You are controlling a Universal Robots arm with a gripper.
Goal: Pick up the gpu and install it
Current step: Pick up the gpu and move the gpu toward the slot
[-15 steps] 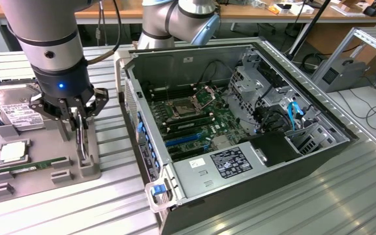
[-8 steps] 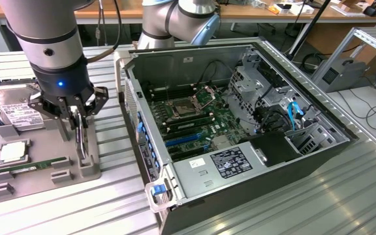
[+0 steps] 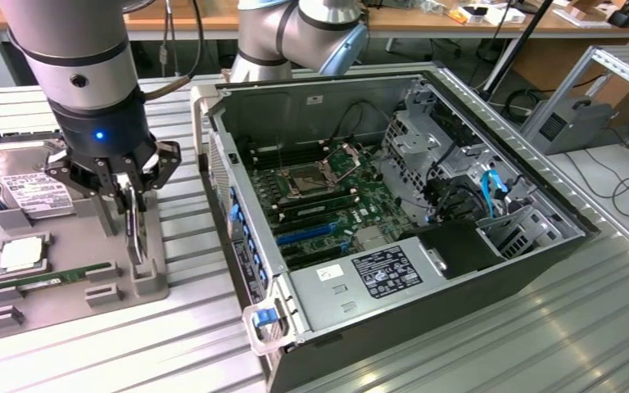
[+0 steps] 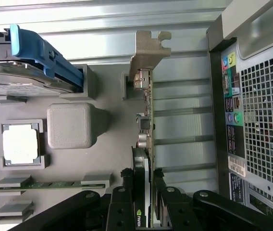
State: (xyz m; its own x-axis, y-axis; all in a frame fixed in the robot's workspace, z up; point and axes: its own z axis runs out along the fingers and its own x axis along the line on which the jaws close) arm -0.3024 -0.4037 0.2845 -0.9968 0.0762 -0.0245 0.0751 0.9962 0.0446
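Note:
The gpu [image 3: 135, 233] hangs on edge just above the grey holder tray [image 3: 69, 307], on the exterior view's left beside the open computer case [image 3: 490, 246]. In the wrist view the gpu [image 4: 149, 113] shows edge-on, with its silver bracket [image 4: 148, 50] at the far end and a round fan on one face. My gripper [image 3: 130, 195] comes down from above onto the card's top edge. Its black fingers [image 4: 126, 185] sit against both faces of the card, so the gripper [image 4: 142, 178] is shut on it. The card's lower edge is clear of the tray.
The tray [image 4: 115, 159] also holds a silver hard drive [image 3: 29, 192] with a blue clip [image 4: 43, 50], a processor [image 3: 20, 255] and a green memory stick [image 3: 52, 280]. Inside the case lies the motherboard [image 3: 331, 192] with blue slots [image 3: 305, 233]. The case's rear panel [image 4: 264, 120] is close beside the card.

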